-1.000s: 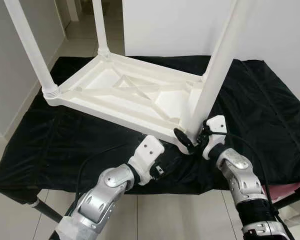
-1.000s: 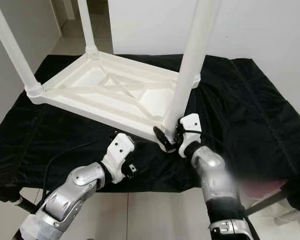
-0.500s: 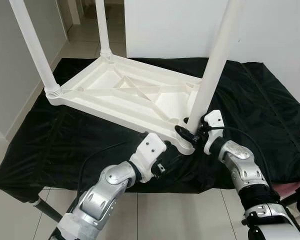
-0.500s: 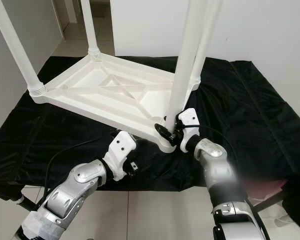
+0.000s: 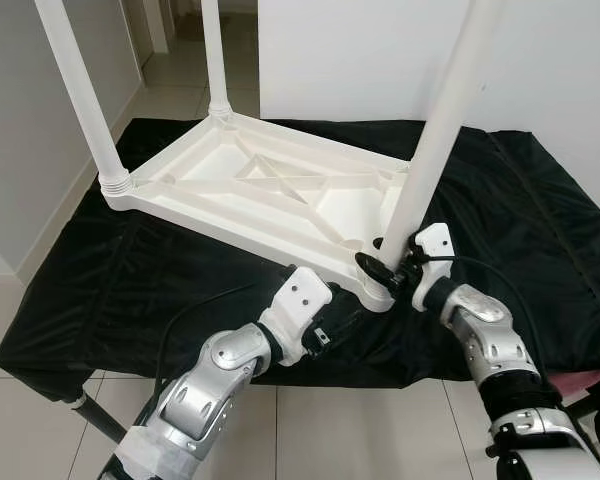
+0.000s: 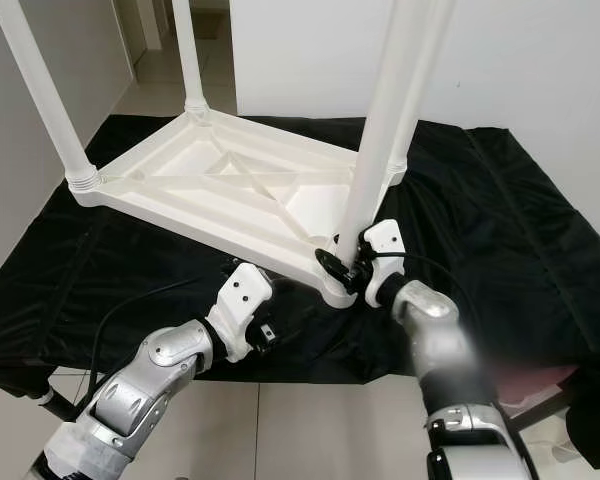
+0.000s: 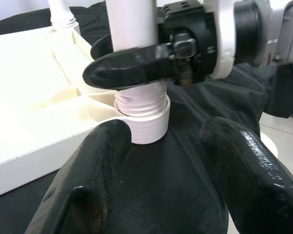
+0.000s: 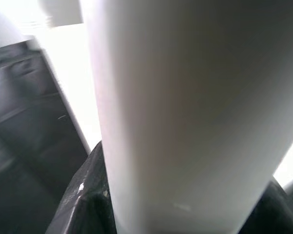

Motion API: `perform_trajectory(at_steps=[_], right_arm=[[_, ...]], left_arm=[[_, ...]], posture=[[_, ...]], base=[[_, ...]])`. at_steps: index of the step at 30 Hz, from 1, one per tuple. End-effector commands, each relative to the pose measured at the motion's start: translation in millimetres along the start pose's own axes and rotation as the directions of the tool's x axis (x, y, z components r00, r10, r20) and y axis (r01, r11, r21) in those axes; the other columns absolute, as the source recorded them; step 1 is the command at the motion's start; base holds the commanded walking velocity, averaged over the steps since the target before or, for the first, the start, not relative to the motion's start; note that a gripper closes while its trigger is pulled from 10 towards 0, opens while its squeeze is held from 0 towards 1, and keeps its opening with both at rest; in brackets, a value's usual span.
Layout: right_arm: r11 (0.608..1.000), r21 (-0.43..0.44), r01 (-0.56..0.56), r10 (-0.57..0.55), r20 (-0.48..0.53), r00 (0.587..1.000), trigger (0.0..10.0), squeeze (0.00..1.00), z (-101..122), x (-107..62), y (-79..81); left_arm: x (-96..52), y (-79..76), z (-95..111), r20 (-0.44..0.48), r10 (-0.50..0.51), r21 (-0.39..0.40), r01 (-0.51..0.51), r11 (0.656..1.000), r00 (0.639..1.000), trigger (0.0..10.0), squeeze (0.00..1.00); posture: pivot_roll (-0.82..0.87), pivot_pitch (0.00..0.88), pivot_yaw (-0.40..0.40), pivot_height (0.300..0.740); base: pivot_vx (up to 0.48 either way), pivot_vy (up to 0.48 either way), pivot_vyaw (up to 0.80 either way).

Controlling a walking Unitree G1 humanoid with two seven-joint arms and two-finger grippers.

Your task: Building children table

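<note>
Left wrist view, frame centre: right pincer (image 7: 136, 73) clamped on near leg (image 5: 430, 150), now straightened upright in socket (image 7: 141, 124); left pincer (image 7: 161, 195) agape, empty.

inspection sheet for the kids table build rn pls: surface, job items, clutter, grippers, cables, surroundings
Surface: black cloth draped over a table.
Job's things: white table top lies upside down on the cloth; four white legs stand up from its corners. Near-right leg sits in its threaded corner socket.
Clutter: nothing seen.
Grippers: right gripper is shut on the near-right leg just above the socket. Left gripper is open, low over the cloth, aimed at the same socket, touching nothing.
Cables: black cable runs along the left arm; another loops by the right wrist.
Surroundings: white wall behind, tiled floor, a pink item at the lower right, unclear.
</note>
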State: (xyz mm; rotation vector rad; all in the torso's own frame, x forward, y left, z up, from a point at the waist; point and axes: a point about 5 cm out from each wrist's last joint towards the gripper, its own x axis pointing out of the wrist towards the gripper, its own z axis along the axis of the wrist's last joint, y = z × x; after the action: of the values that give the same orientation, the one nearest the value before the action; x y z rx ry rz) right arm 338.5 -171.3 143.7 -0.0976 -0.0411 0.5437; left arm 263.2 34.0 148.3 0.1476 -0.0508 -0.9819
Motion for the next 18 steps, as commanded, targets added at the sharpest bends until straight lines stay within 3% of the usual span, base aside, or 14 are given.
perform_trajectory(at_steps=[1,11,13,18], right_arm=[[0.998,0.032,0.046,-0.044,-0.041,0.998,10.0,0.0,-9,-3.2,-0.8],[0.965,0.071,0.254,-0.25,-0.055,0.967,10.0,0.0,-12,-1.5,17.9],[0.91,0.079,0.406,-0.401,-0.079,0.913,10.0,0.0,-18,-2.9,24.8],[0.852,0.115,0.51,-0.499,-0.112,0.859,10.0,0.0,-21,-3.4,35.6]], left_arm=[[0.5,-4.2,-1,-0.003,-0.051,0.004,0.051,0.999,0.999,10.0,0.0],[-0.2,-5.1,-1,-0.005,-0.064,0.009,0.064,0.998,0.998,10.0,0.0],[-0.9,-5.4,-2,-0.008,-0.064,0.01,0.064,0.998,0.998,10.0,0.0],[-0.9,-5.6,-3,-0.009,-0.065,0.009,0.065,0.998,0.998,10.0,0.0]], posture=[[-0.01,0.0,-0.015,0.74],[-0.01,0.0,-0.004,0.74],[0.0,0.0,-0.003,0.74],[0.0,0.0,-0.006,0.74]], base=[[0.0,0.0,0.0],[0.0,0.0,0.0],[0.0,0.0,0.0],[0.0,0.0,0.0]])
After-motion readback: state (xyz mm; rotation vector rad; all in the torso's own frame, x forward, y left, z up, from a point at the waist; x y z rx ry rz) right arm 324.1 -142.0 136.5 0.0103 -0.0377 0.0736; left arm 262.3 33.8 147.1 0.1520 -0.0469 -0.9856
